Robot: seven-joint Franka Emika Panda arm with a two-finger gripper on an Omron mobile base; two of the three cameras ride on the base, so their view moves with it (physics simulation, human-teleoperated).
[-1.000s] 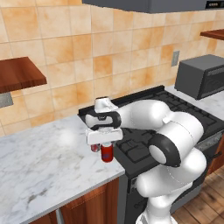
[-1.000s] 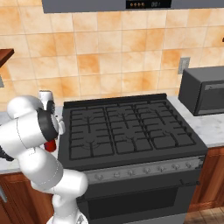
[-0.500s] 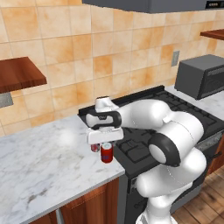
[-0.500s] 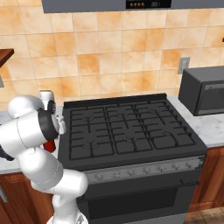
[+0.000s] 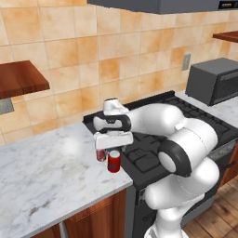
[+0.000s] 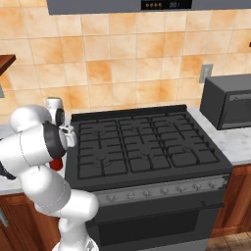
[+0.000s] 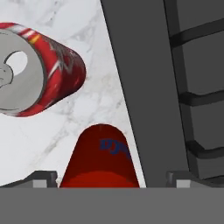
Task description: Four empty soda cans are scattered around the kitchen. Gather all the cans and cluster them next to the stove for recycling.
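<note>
Two red soda cans stand on the marble counter (image 5: 46, 176) just left of the black stove (image 5: 142, 160). The nearer can (image 5: 114, 161) sits directly under my gripper (image 5: 113, 149). The second can (image 5: 100, 155) stands just behind it to the left. In the hand view the plain red can (image 7: 100, 157) rises between my fingertips (image 7: 43, 177) with a gap on the stove side, so the gripper (image 7: 111, 177) is open. The other can (image 7: 43, 65) shows its silver top beside the stove (image 7: 175, 87) edge. From the right base view, my arm hides most of a red can (image 6: 58, 163).
A grey toaster oven (image 5: 216, 79) stands on the counter right of the stove (image 6: 142, 147). A wooden shelf (image 5: 18, 79) hangs on the tiled wall at left. The range hood overhangs the burners. Open marble lies left of the cans.
My fingers have spread apart and let go of the nearer red can, which stays upright on the counter beside the stove. The hand has hardly moved.
</note>
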